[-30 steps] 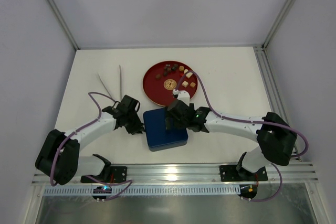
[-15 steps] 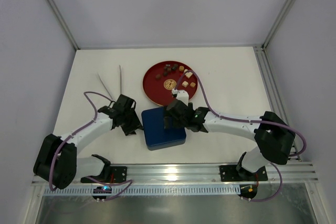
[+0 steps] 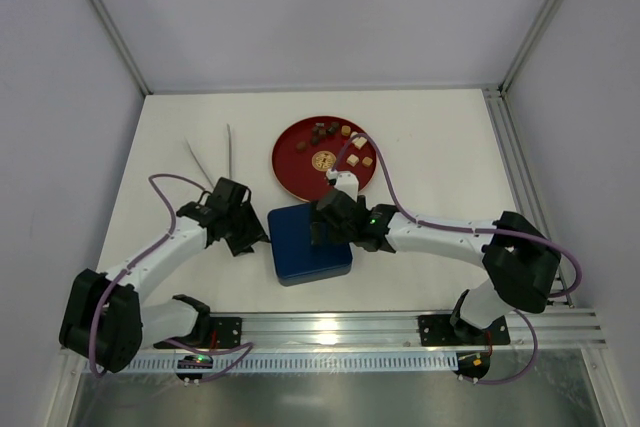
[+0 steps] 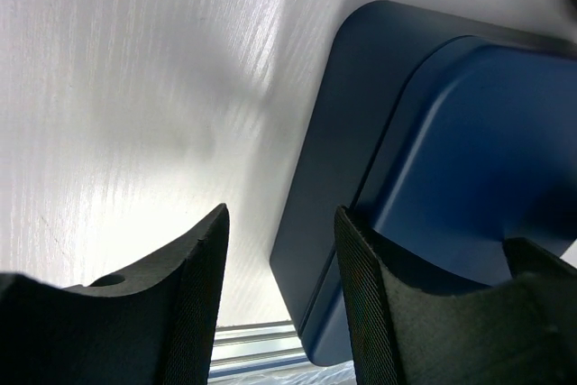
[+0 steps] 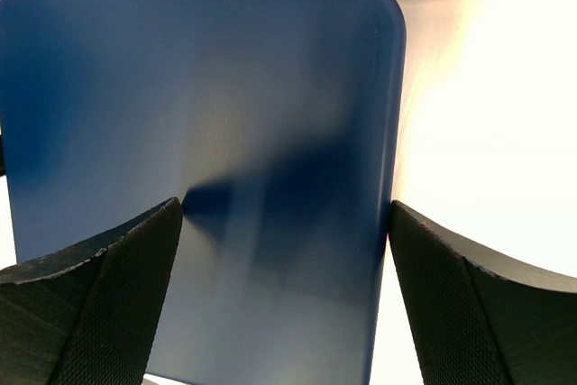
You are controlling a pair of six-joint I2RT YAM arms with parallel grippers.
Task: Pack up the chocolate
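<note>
Left gripper hangs half open and empty low over the white table, one finger just beside the left edge of one dark blue square lid. Right gripper hovers over that lid, jaws spread wide, holding nothing. Beyond, the chocolate sits on a single red plate: about nine tiny pieces, about half dark and half pale, strung in an arc along its far and right side around one gold emblem. Each piece is too small to show a long axis. Two thin pale sticks lie left of the plate.
</note>
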